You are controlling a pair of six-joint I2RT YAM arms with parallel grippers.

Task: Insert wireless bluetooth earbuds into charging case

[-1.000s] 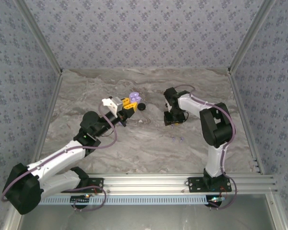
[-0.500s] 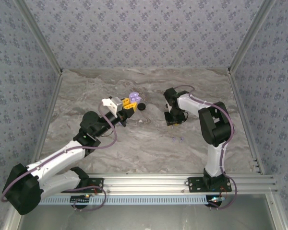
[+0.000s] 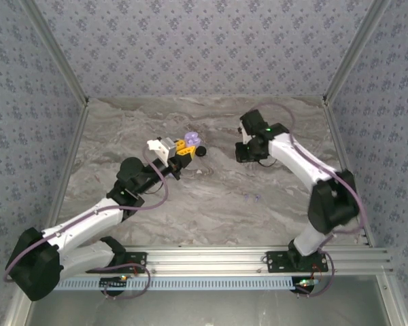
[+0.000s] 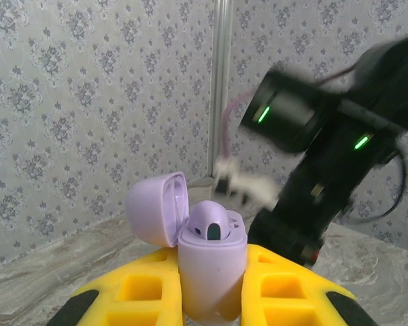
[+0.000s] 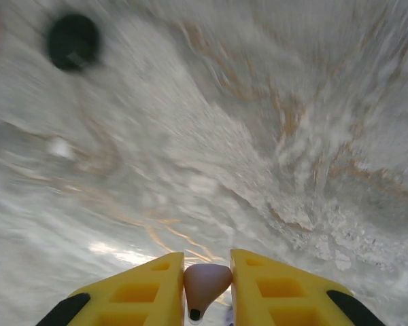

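My left gripper (image 4: pixel 211 302) is shut on the body of a lavender charging case (image 4: pixel 211 272), held upright above the table. The case lid (image 4: pixel 156 207) is swung open to the left, and one lavender earbud (image 4: pixel 214 224) sits in a slot. From above, the case (image 3: pixel 192 139) is at the tip of the left gripper (image 3: pixel 183 147). My right gripper (image 5: pixel 207 285) is shut on a pale pinkish-lavender earbud (image 5: pixel 205 282), stem down, above the marble. From above, the right gripper (image 3: pixel 243 153) hangs to the right of the case. Two small earbuds (image 3: pixel 251 198) lie on the table.
A black round case (image 3: pixel 200 151) lies on the marble table (image 3: pixel 211 204) just right of the lavender case; it also shows in the right wrist view (image 5: pixel 73 41). A small pale bit (image 3: pixel 202 172) lies near the centre. Patterned walls close in the back and both sides.
The right gripper closed on the earbud and lifted off the table, moving back; its elbow swung out to the right. The left arm barely moved.
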